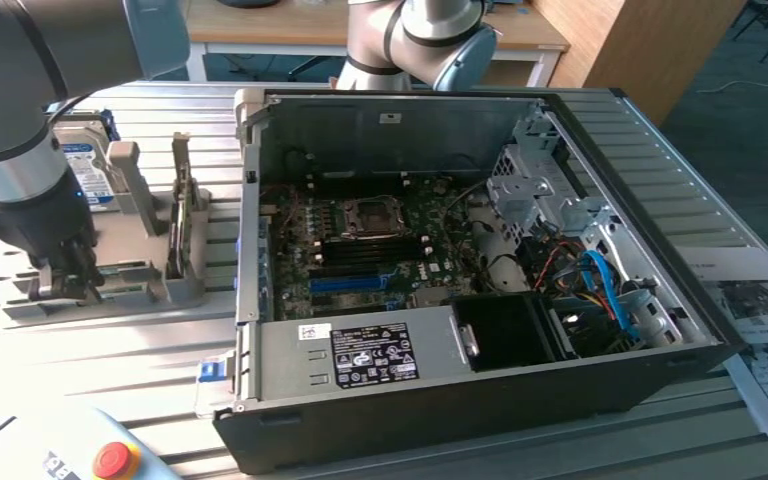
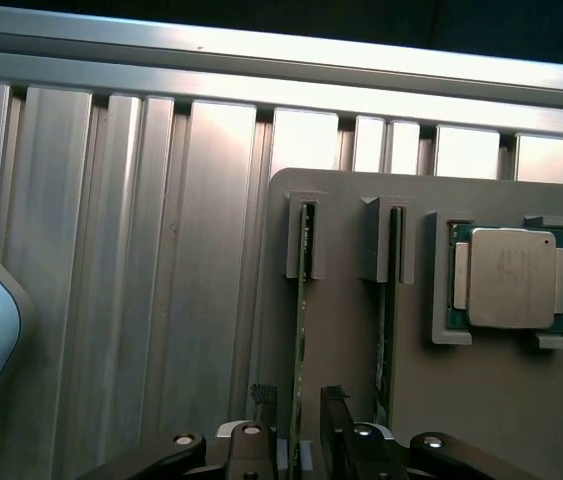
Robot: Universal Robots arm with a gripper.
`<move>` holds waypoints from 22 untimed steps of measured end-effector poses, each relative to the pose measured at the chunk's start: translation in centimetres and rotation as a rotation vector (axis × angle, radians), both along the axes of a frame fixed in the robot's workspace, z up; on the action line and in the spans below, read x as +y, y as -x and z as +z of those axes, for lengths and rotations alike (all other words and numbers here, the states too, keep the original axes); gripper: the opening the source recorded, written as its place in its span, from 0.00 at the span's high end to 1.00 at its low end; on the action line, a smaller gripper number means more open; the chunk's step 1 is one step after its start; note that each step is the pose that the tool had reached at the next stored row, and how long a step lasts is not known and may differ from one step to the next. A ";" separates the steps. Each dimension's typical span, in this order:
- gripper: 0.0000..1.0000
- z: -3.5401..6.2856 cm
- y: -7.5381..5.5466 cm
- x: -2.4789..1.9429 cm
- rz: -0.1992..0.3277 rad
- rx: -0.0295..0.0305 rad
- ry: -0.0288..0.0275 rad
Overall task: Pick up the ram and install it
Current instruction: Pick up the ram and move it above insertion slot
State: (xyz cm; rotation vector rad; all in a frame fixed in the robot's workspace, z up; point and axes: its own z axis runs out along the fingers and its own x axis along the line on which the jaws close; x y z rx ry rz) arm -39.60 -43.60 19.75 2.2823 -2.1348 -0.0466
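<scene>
Two thin green boards were seen standing on edge in the slots of a grey holder [image 2: 346, 330]. The ram [image 2: 298, 340], the one nearer the bare desk [image 2: 111, 300], was straddled by the end effector [image 2: 297, 405]. Its fingers [image 2: 261, 410] were spread open, one on each side, with nothing gripped yet. The second board [image 2: 383, 330] stood just beside, and a processor [image 2: 509, 277] lay in its own recess further along.

A good grasp was judged to need the fingers centred on the ram's flat faces and closed squarely. Any pull should be kept straight along the slot so that the board was neither bent nor dragged on the slot walls. The second board was judged the likeliest thing to be knocked.

At the exterior view's left, the end effector [image 1: 75, 283] was seen low on the holder, with a hard drive [image 1: 80, 165] behind it. In the middle, the near wall of the open case [image 1: 491, 410] stood taller than the holder, so little low room was judged to be left there. The motherboard [image 1: 357, 245] lay deep inside. At the exterior view's right, papers [image 1: 758, 300] lay near the desk's edge.
</scene>
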 end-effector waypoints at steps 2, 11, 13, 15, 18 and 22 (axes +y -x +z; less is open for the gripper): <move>0.69 -0.10 0.0 0.00 0.000 0.0001 0.0001; 0.69 -0.10 0.0 0.00 0.000 0.0000 0.0000; 0.69 -0.10 0.0 0.00 0.000 0.0001 0.0000; 0.69 -0.10 0.0 0.00 0.000 0.0001 0.0001; 0.69 -0.10 0.0 0.00 0.000 0.0001 0.0000; 0.69 -0.10 0.0 0.00 0.000 0.0001 0.0000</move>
